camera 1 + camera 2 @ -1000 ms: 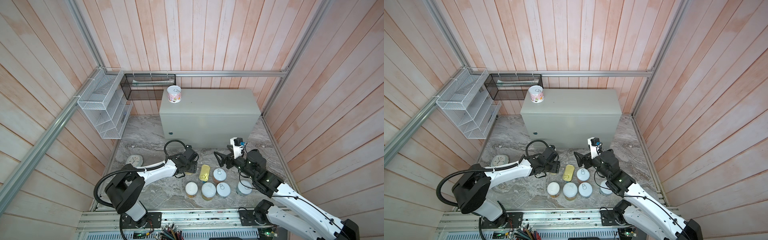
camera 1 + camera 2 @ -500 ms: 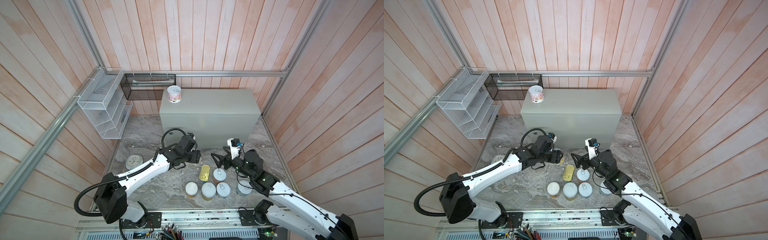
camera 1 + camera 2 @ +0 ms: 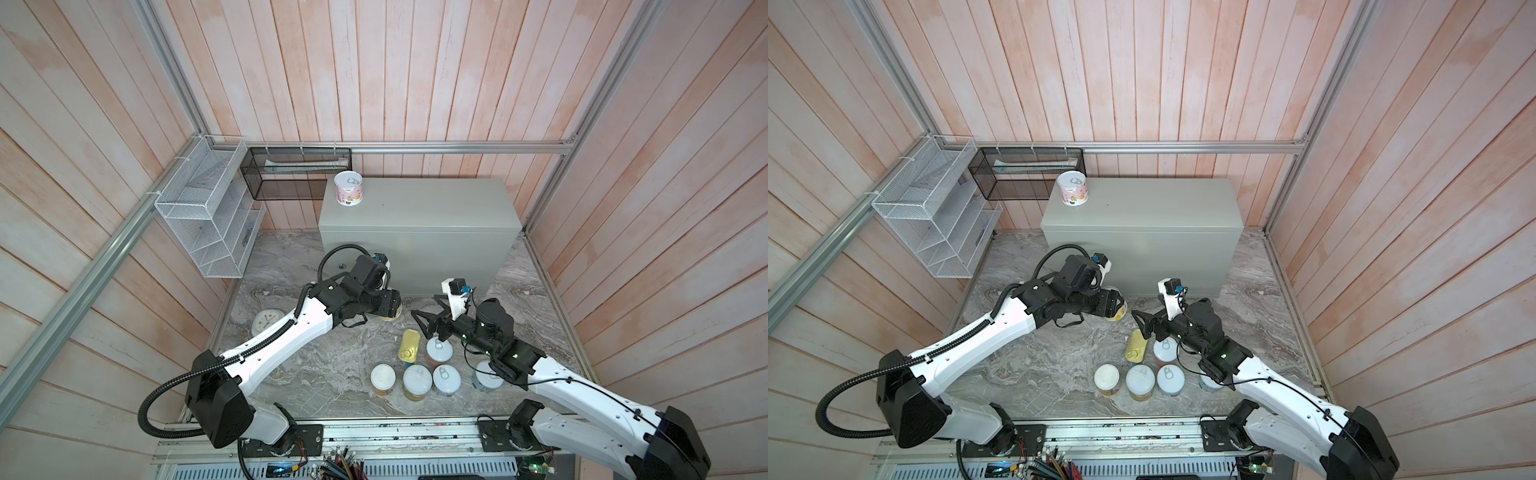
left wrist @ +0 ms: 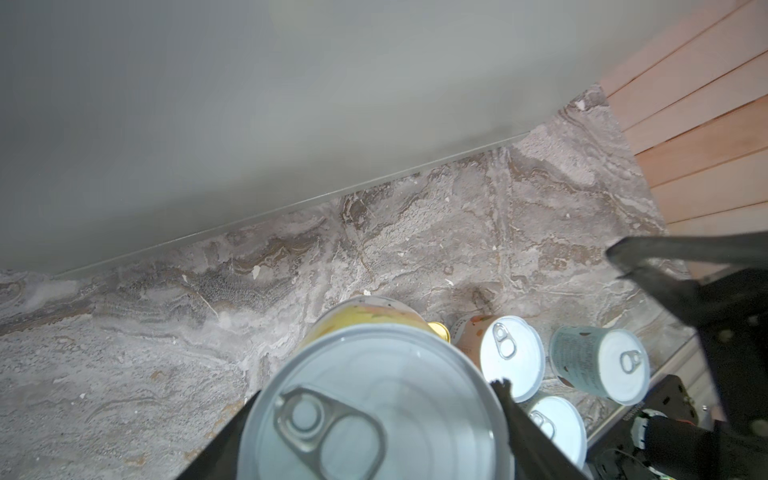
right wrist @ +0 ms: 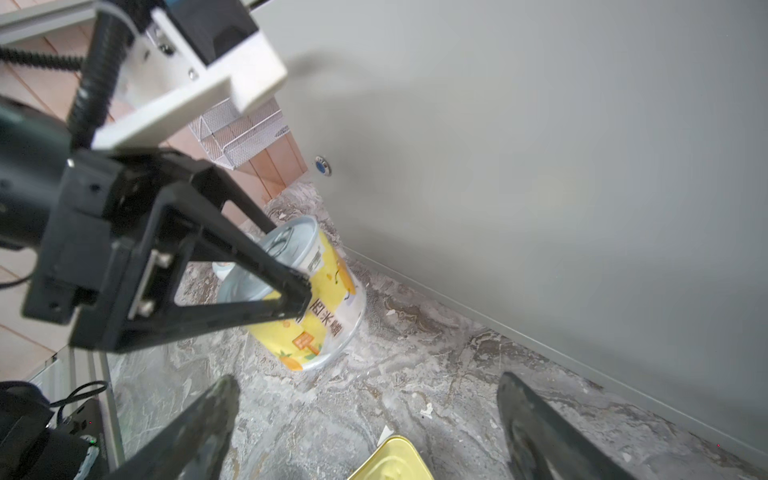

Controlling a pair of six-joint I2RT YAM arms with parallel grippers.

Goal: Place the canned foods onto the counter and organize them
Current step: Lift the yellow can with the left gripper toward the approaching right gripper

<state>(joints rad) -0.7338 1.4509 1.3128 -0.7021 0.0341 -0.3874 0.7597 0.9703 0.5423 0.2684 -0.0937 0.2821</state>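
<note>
LIFT UNDER WAY: We catch the left gripper (image 3: 389,308) mid-carry, its jaws about three-quarters open and clamped across the upper wall of a yellow-labelled can (image 5: 318,305). The can hangs tilted close before the counter (image 3: 415,205), low against its front face and, as far as we can judge, well clear of the marble (image 3: 328,370). It is short and rigid-looking, with a silver pull-tab lid, fruit prints and dark lettering on the yellow label.

One pink can (image 3: 349,189) already stands upright on the counter's top, at its far left corner. The next move, we reckon, calls for handing the yellow one over to the right gripper.

The right gripper (image 3: 423,304) gapes wide and empty before the counter, over the gold tin (image 3: 409,345). Five more cans (image 3: 417,381) wait upright farther out from the counter.
</note>
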